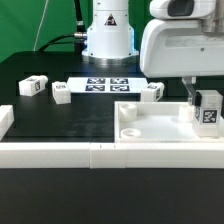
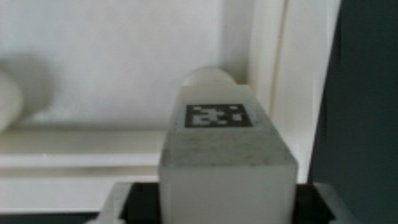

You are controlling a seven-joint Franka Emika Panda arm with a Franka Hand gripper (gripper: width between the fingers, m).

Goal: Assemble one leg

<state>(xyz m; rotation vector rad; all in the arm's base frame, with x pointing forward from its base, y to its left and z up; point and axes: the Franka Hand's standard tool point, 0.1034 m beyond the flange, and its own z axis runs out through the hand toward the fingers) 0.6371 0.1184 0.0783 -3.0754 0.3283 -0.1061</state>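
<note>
My gripper (image 1: pixel 203 100) is shut on a white leg (image 1: pixel 209 113) with a black-and-white tag, holding it upright over the right corner of the large white square panel (image 1: pixel 150 128). In the wrist view the held leg (image 2: pixel 222 150) fills the middle, tag facing the camera, between my dark fingers (image 2: pixel 128 205), above the panel's raised rim (image 2: pixel 263 60). Three more legs lie on the black table: one (image 1: pixel 31 86) at the exterior view's far left, one (image 1: pixel 61 92) beside it, one (image 1: pixel 152 93) behind the panel.
The marker board (image 1: pixel 106 85) lies flat at the back middle, in front of the arm's base (image 1: pixel 107 35). A white rail (image 1: pixel 60 153) runs across the table in front of the panel, with a white block (image 1: pixel 4 121) at the left.
</note>
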